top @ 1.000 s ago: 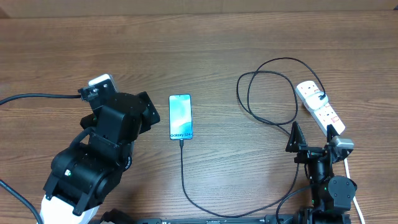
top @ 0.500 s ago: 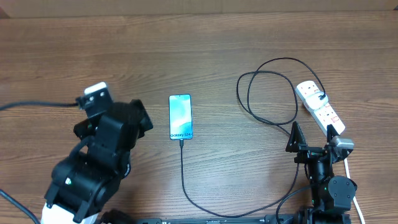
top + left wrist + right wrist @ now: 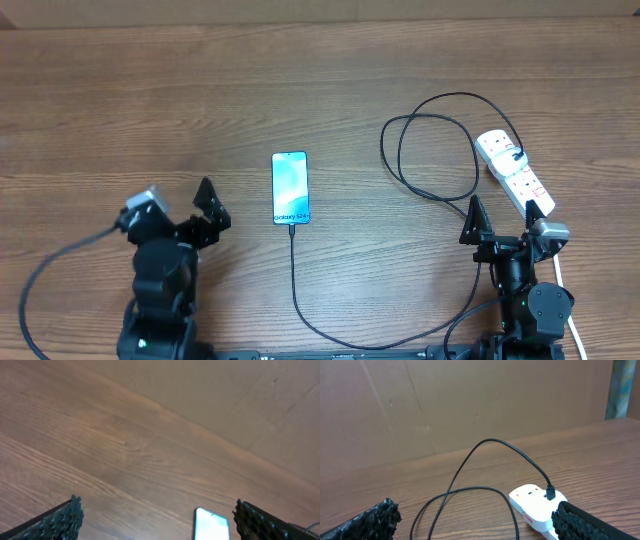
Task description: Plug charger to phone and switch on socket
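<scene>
The phone (image 3: 290, 187) lies flat mid-table, screen up, with the black charger cable (image 3: 294, 270) entering its near end. The cable runs along the front edge, loops (image 3: 430, 150) at the right and plugs into the far end of the white socket strip (image 3: 513, 176). My left gripper (image 3: 203, 207) is open and empty, left of the phone and apart from it; the phone's top (image 3: 212, 524) shows between its fingers. My right gripper (image 3: 500, 215) is open and empty just in front of the socket (image 3: 536, 505), with the cable loop (image 3: 470, 492) ahead.
A brown cardboard wall (image 3: 470, 405) stands along the table's far edge. The white power-strip cord (image 3: 565, 290) runs down past the right arm's base. A black arm cable (image 3: 50, 270) trails at the front left.
My left arm has pulled back from beside the phone toward the front left and folded down low. The phone, cable, socket and right arm have not moved.
</scene>
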Controlling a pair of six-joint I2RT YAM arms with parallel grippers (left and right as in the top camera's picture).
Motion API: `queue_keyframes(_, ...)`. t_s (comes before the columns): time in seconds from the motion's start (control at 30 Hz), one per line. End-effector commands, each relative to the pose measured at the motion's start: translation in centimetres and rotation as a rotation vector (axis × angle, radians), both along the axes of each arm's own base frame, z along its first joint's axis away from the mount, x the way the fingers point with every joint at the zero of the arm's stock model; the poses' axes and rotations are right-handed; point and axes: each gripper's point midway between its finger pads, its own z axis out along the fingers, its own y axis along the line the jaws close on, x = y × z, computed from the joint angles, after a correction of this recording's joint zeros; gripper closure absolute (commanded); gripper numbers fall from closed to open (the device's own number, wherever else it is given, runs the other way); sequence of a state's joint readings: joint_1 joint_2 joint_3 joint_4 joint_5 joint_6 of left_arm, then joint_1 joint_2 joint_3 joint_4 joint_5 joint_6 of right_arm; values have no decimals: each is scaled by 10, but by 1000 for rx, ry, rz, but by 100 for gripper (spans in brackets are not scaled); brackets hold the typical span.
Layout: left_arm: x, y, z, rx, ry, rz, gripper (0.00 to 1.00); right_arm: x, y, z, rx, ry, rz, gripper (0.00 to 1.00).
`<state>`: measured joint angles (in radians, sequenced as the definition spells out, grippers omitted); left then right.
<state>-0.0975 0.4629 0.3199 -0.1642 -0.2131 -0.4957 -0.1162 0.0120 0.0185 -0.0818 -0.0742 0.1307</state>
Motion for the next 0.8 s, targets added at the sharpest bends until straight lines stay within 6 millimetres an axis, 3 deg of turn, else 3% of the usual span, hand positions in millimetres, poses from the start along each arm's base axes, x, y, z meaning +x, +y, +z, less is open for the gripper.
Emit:
queue_keyframes(0.0, -7, 0, -13, 10, -29, -51, 1, 0, 2, -2, -5, -3, 8, 0)
queue_keyframes(0.33, -23, 34, -31, 68, -137, 65, 0, 0, 2, -2, -5, -3, 8, 0)
queue_keyframes(0.6, -28, 45, -23, 221, -202, 85, 0, 0, 2, -2, -5, -3, 8, 0)
queue_keyframes(0.77, -27, 41, -26, 332, -171, 37, 1, 0, 2, -2, -5, -3, 8, 0)
